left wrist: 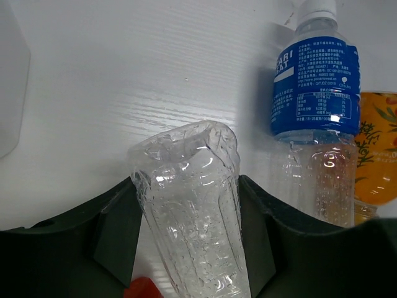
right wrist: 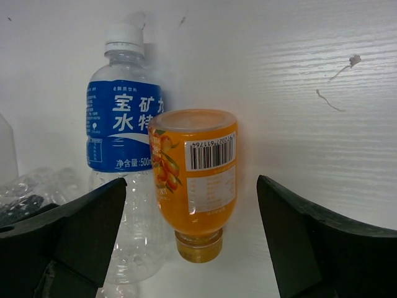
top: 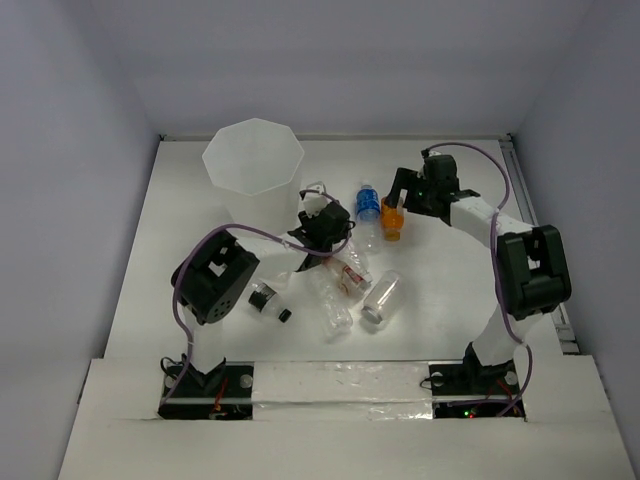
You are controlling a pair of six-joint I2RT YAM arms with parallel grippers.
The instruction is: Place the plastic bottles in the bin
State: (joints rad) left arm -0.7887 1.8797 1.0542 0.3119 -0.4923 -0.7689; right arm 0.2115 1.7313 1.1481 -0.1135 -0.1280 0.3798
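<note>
The bin (top: 253,165), tall and translucent white, stands at the back left. My left gripper (top: 325,228) is just right of it. In the left wrist view the left gripper (left wrist: 189,208) is shut on a crumpled clear bottle (left wrist: 186,161), with both fingers pressing its sides. My right gripper (top: 400,196) is open. In the right wrist view the right gripper (right wrist: 192,242) has a finger on each side of an orange bottle (right wrist: 195,171), touching neither side. The orange bottle (top: 392,222) lies beside a blue-labelled bottle (top: 368,203) (right wrist: 124,130).
A clear bottle with a red label (top: 350,275), a clear jar-like bottle (top: 381,300), a crumpled clear bottle (top: 335,312) and a small black-capped bottle (top: 268,300) lie mid-table. The bin's wall (left wrist: 9,93) shows at the left wrist view's left edge.
</note>
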